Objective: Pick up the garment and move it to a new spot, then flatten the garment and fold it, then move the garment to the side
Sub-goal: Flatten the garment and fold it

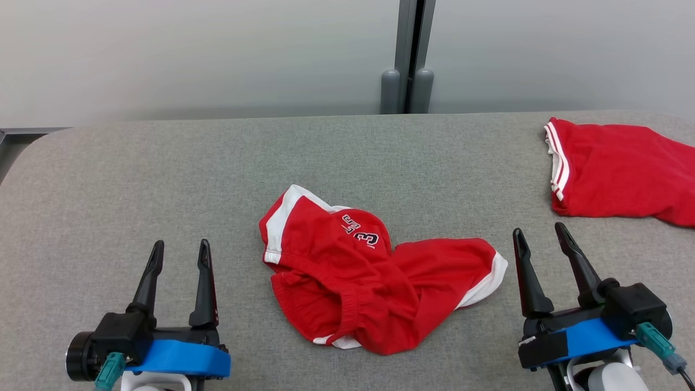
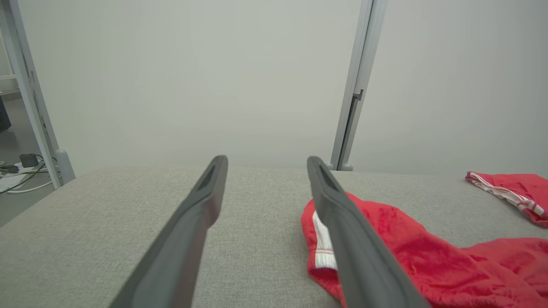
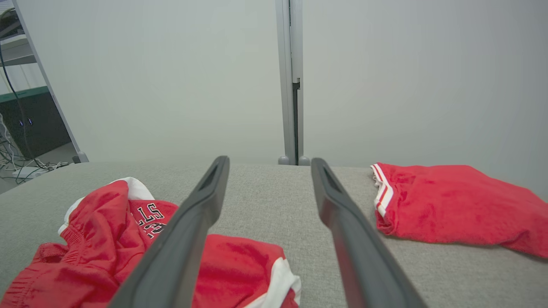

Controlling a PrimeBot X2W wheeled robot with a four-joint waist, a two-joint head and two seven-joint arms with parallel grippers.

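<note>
The tabletop (image 1: pixel 163 179) is grey cloth. Crumpled red shorts (image 1: pixel 369 282) lie mid-table; another red garment (image 1: pixel 624 174) lies at its right.

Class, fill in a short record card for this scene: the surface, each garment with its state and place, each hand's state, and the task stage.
surface: grey fabric-covered table
main item: crumpled red garment, white trim, printed number 3, in the middle between the hands
second item: red garment with white stripes, far right, lying flatter
left hand: open, empty, left of the crumpled garment
right hand: open, empty, just right of it
task stage: garment not yet flattened or folded
</note>
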